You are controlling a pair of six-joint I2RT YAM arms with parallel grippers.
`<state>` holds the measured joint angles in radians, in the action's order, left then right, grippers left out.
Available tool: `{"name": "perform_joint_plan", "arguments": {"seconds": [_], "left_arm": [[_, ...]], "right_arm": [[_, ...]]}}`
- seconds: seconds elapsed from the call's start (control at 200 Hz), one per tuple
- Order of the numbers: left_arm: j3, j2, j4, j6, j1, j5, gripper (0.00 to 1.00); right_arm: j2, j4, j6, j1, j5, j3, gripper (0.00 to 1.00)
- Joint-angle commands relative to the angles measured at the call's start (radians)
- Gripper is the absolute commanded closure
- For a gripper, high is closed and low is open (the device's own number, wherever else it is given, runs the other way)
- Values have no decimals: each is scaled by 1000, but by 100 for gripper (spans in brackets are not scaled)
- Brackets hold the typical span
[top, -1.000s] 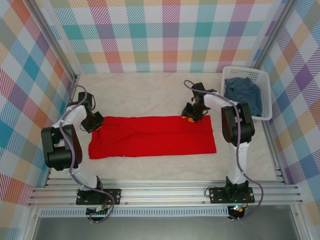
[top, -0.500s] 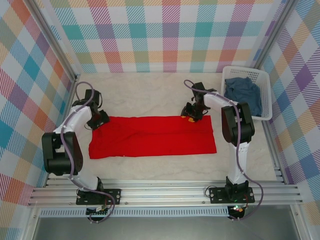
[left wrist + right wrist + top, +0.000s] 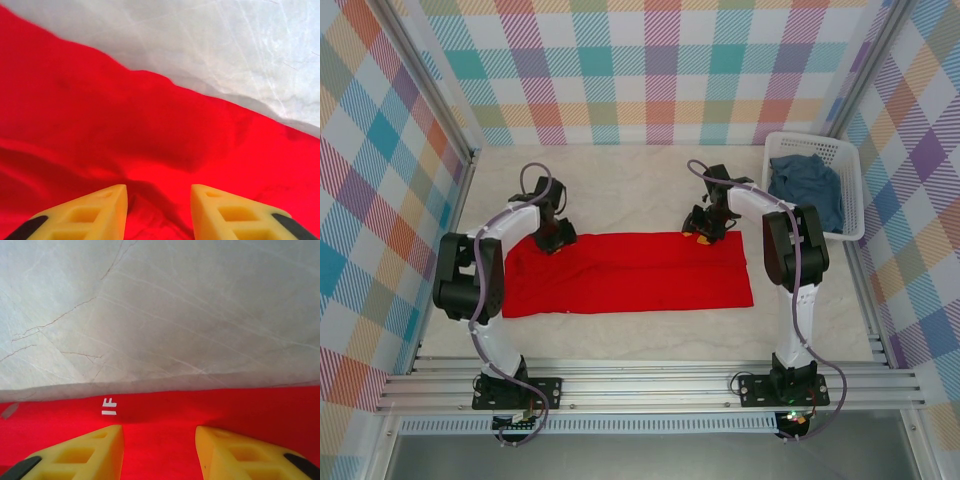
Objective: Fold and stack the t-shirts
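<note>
The only marking that can be read is a small white print (image 3: 109, 406) on the red t-shirt (image 3: 200, 410), seen in the right wrist view. It looks like the two characters "IF", turned sideways, close to the shirt's far edge. A small grey patch (image 3: 10, 410) further left along that edge is too blurred to read.

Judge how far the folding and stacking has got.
Done: the red shirt lies folded into a long strip. In hand: the left gripper and right gripper sit at its far edge, jaws apart over the cloth. Left: shorter folds, plus the blue shirt, crumpled in the basket, not yet folded or stacked.
</note>
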<state>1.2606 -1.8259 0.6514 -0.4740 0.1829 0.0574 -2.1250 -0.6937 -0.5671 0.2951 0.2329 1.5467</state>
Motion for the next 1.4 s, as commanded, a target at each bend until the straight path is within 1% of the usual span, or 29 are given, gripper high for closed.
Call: {"name": "perform_joint_plan", "arguments": {"seconds": [0.0,0.14,0.36,0.41,0.49,0.525,0.59,0.66,0.83,0.945,1.06,1.2,1.395], "left_arm": [[18,-13,33,25,17,-34,67],[9,-8,39,43,20,-21,78],[-16,26,78,63,34,-44,82],[-18,30,87,65,35,-61,80],[-18,56,88,76,39,-125,63],[-20,71,81,84,41,-145,61],[-16,85,79,98,41,-180,59],[-11,77,84,116,40,-185,59],[-39,28,44,110,40,-86,61],[-40,7,22,98,41,-70,65],[-19,-1,19,102,41,-51,73],[-10,-10,34,118,42,-56,82],[-21,37,46,123,46,-73,96]], "right_arm": [[-59,-56,1,-5,-41,-7,56],[-59,-58,0,-5,-42,-6,56],[-62,-58,-2,-6,-43,-4,57],[-62,-58,-2,-5,-42,-2,56],[-62,-58,0,-5,-41,-2,57],[-62,-58,0,-5,-41,-2,57],[-62,-59,0,-5,-41,-2,57],[-61,-59,0,-6,-42,-2,57],[-65,-61,1,-6,-44,3,57],[-67,-63,0,-5,-44,6,57],[-68,-66,1,-5,-46,7,57],[-70,-67,1,-5,-46,10,57],[-71,-69,1,-5,-47,10,57]]}}
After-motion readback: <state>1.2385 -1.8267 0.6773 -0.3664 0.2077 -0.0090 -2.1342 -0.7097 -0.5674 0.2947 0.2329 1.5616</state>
